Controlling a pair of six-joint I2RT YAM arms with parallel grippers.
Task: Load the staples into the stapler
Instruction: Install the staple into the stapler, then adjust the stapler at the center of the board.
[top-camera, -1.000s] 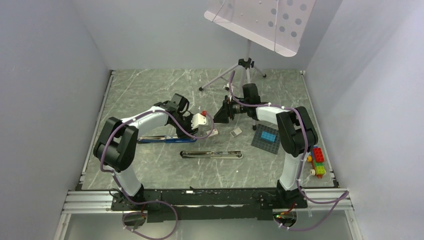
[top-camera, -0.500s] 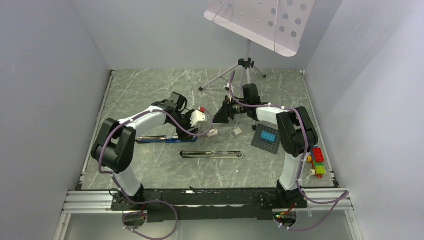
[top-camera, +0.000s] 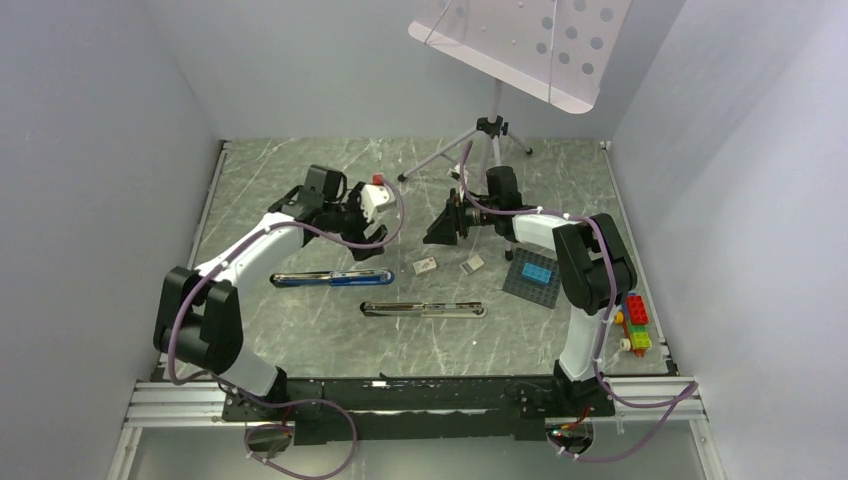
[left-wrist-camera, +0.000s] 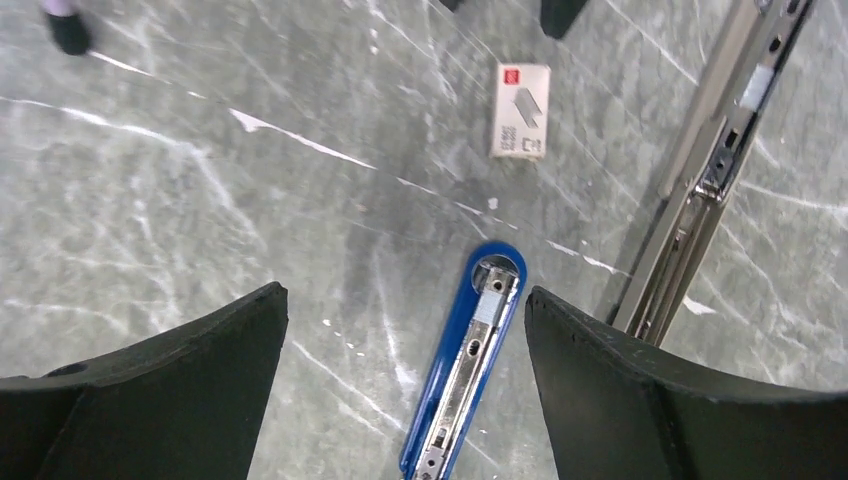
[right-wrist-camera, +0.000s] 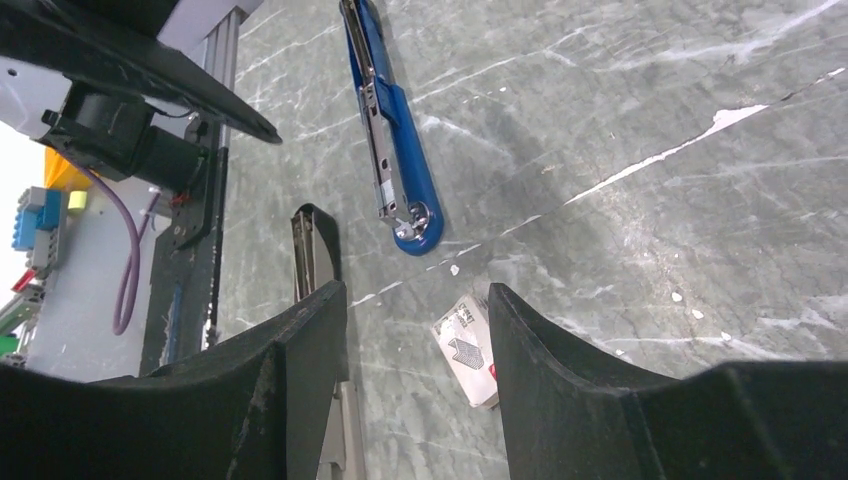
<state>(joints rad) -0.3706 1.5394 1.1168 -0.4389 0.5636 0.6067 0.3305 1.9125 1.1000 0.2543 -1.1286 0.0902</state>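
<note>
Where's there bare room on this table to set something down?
Bare: the near strip in front of the silver stapler, and the far-left corner beside the tripod. Crowded: the middle, around the blue stapler, staple box and small grey block; baseplate and bricks at right.

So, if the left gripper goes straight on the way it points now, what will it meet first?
Probably the rounded end of the blue stapler, which shows right ahead of the open left gripper. Depth is unclear, so it may touch the table just beside it.
</note>
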